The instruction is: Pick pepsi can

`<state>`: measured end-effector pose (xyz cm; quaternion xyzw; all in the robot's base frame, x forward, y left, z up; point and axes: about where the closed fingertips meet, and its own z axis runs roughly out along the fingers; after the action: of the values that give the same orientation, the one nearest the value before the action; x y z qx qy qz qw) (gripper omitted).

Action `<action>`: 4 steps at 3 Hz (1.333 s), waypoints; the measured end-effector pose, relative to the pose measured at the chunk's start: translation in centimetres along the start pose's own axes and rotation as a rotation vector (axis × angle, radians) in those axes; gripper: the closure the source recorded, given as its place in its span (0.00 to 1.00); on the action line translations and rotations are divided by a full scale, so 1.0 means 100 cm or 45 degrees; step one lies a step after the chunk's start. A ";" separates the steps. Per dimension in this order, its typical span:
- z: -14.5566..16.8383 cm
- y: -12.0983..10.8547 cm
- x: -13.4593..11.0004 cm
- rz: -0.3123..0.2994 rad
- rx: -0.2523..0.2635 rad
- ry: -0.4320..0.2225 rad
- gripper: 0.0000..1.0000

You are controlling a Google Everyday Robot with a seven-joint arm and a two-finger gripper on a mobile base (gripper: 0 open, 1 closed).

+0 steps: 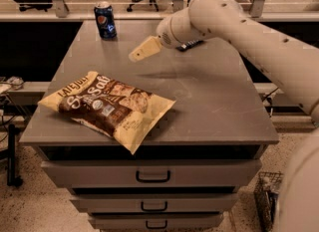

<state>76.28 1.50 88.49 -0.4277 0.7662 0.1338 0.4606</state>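
Gripper (143, 50) hovering short of can (105, 21).
One can is standing upright at the table's (214, 101) far left corner, apart from the gripper, which is hanging above mid-table and pointing that way, probably lining up a grasp. Open or closed, I cannot tell. One bag (107, 106) is lying near the front.
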 end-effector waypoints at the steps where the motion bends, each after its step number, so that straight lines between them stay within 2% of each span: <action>1: 0.049 -0.005 -0.031 0.080 -0.004 -0.161 0.00; 2: 0.092 -0.014 -0.055 0.139 -0.021 -0.297 0.00; 3: 0.138 -0.024 -0.092 0.150 -0.018 -0.411 0.00; 4: 0.156 -0.028 -0.109 0.125 0.016 -0.418 0.00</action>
<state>89.98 14.92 89.53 -0.3594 0.7014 0.2193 0.5752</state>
